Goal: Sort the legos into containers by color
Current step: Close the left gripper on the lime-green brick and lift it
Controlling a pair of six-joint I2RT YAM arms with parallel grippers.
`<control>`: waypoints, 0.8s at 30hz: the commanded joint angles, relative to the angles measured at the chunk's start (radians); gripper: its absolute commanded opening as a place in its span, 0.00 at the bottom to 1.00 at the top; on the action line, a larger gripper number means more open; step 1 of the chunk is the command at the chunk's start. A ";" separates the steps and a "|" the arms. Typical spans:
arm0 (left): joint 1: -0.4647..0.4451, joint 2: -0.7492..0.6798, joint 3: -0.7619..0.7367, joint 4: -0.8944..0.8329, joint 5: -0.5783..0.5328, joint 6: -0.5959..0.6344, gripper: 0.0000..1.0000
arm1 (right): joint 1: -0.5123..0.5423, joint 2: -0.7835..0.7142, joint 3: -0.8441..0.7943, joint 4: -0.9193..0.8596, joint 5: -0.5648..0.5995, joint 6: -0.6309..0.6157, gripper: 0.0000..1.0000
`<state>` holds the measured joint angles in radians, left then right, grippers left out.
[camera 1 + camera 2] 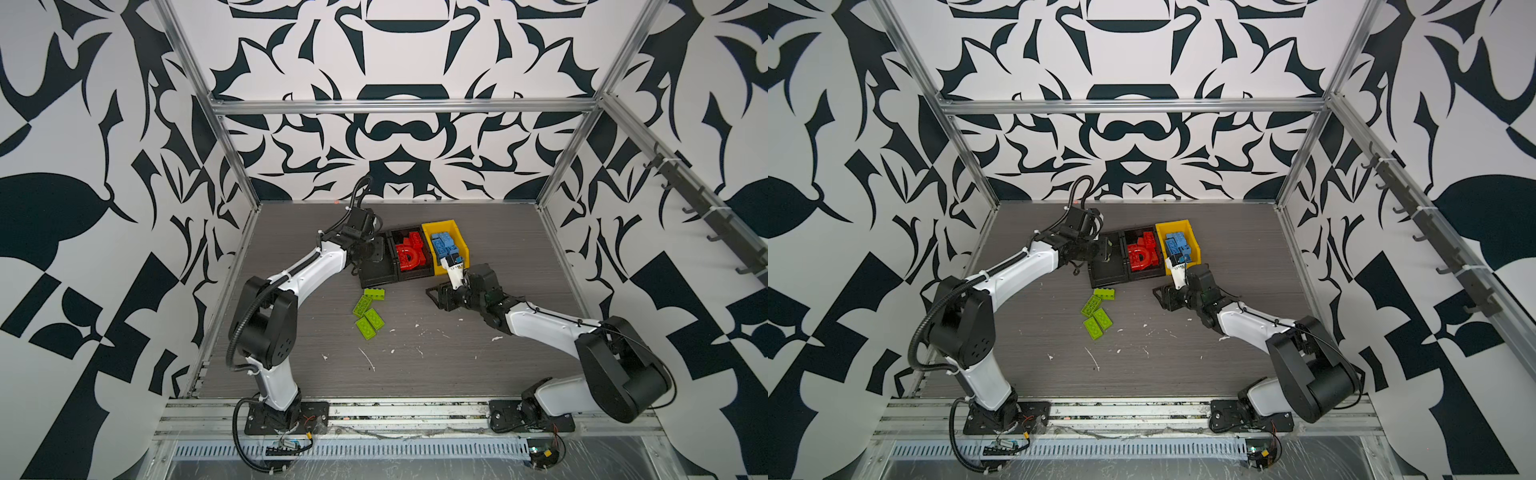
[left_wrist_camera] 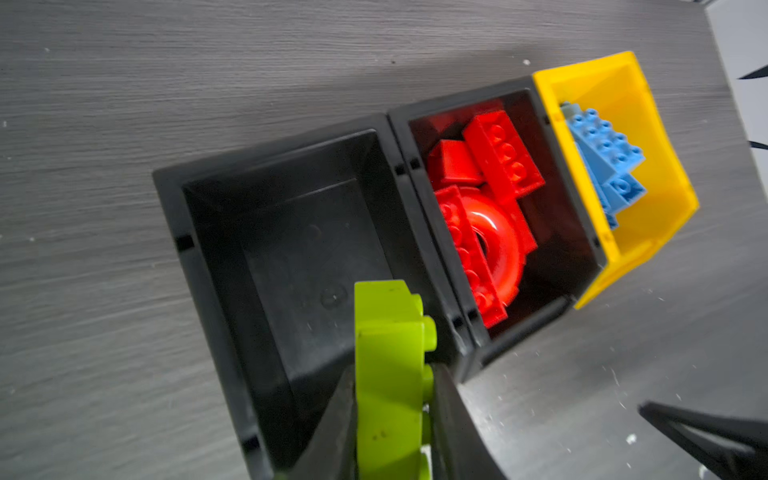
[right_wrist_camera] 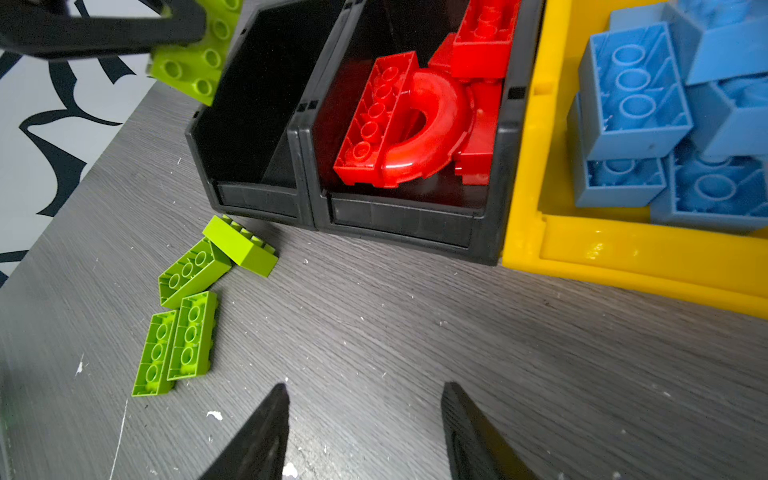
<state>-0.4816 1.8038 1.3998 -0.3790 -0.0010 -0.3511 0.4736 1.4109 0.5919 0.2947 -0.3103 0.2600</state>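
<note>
My left gripper (image 2: 392, 374) is shut on a lime green lego (image 2: 388, 332) and holds it over the empty black container (image 2: 266, 149), also seen in a top view (image 1: 376, 278). The middle black container (image 1: 415, 276) holds red legos (image 3: 415, 124), among them the arch. Light blue legos (image 3: 665, 104) fill the yellow container (image 3: 623, 253). Several green legos (image 1: 369, 311) lie on the table in front of the empty container. My right gripper (image 3: 366, 385) stands open with nothing in it, low over the table before the yellow container (image 1: 440, 226).
Small white scraps (image 1: 368, 357) are scattered over the grey wood-grain table (image 1: 415, 374). The three containers stand side by side at mid-table. Aluminium frame posts (image 1: 232, 158) and patterned walls close in the back and both sides.
</note>
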 commanded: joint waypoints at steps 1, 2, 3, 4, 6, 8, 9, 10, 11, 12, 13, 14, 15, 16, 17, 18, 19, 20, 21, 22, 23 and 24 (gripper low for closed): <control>0.013 0.054 0.062 -0.011 0.033 0.043 0.17 | 0.003 -0.021 0.030 0.005 0.002 -0.012 0.61; 0.012 0.070 0.072 -0.012 0.038 0.047 0.17 | 0.003 -0.020 0.029 0.005 0.003 -0.012 0.61; 0.013 0.080 0.082 -0.012 0.038 0.047 0.17 | 0.003 -0.020 0.031 0.006 0.004 -0.013 0.61; 0.013 0.091 0.088 -0.012 0.037 0.050 0.17 | 0.004 -0.018 0.031 0.006 0.004 -0.014 0.61; 0.014 0.108 0.095 -0.009 0.033 0.052 0.18 | 0.004 -0.016 0.032 0.006 0.001 -0.013 0.61; 0.016 0.126 0.112 -0.016 0.020 0.059 0.25 | 0.003 -0.017 0.032 0.004 -0.001 -0.013 0.62; 0.016 0.133 0.120 -0.020 0.018 0.062 0.25 | 0.003 -0.019 0.032 0.002 0.000 -0.014 0.62; 0.017 0.139 0.130 -0.028 0.014 0.065 0.26 | 0.003 -0.021 0.032 0.001 0.000 -0.015 0.62; 0.016 0.142 0.137 -0.031 0.010 0.067 0.30 | 0.004 -0.024 0.032 0.000 0.002 -0.016 0.63; 0.017 0.142 0.141 -0.031 0.009 0.070 0.35 | 0.003 -0.025 0.032 0.000 0.004 -0.017 0.63; 0.017 0.140 0.144 -0.032 0.007 0.073 0.38 | 0.003 -0.027 0.031 -0.002 0.005 -0.016 0.64; 0.017 0.135 0.149 -0.039 0.003 0.074 0.39 | 0.003 -0.026 0.031 -0.002 0.007 -0.016 0.66; 0.017 0.127 0.149 -0.040 0.001 0.075 0.39 | 0.003 -0.027 0.031 -0.002 0.005 -0.014 0.66; 0.017 0.114 0.146 -0.039 -0.004 0.074 0.40 | 0.003 -0.028 0.032 -0.002 0.004 -0.015 0.66; 0.016 0.101 0.142 -0.041 -0.008 0.074 0.42 | 0.003 -0.027 0.031 -0.002 0.004 -0.015 0.67; 0.017 0.088 0.138 -0.047 -0.009 0.074 0.42 | 0.003 -0.029 0.032 -0.002 0.004 -0.015 0.67; 0.016 0.072 0.135 -0.059 -0.012 0.073 0.43 | 0.004 -0.029 0.032 -0.002 0.004 -0.015 0.67; 0.016 0.055 0.129 -0.075 -0.014 0.071 0.44 | 0.003 -0.029 0.031 -0.002 0.004 -0.015 0.67; 0.015 0.037 0.120 -0.086 -0.013 0.066 0.44 | 0.003 -0.030 0.032 -0.003 0.004 -0.015 0.67; 0.013 0.012 0.104 -0.102 -0.006 0.056 0.44 | 0.003 -0.029 0.032 -0.002 0.004 -0.015 0.67; 0.009 -0.019 0.078 -0.122 -0.002 0.039 0.45 | 0.003 -0.031 0.032 -0.003 0.002 -0.015 0.67; 0.002 -0.049 0.045 -0.128 -0.001 0.025 0.45 | 0.003 -0.031 0.032 -0.004 0.003 -0.015 0.67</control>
<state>-0.4698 1.8622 1.4933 -0.4332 -0.0029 -0.2970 0.4736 1.4105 0.5919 0.2882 -0.3103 0.2558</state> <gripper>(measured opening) 0.447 0.668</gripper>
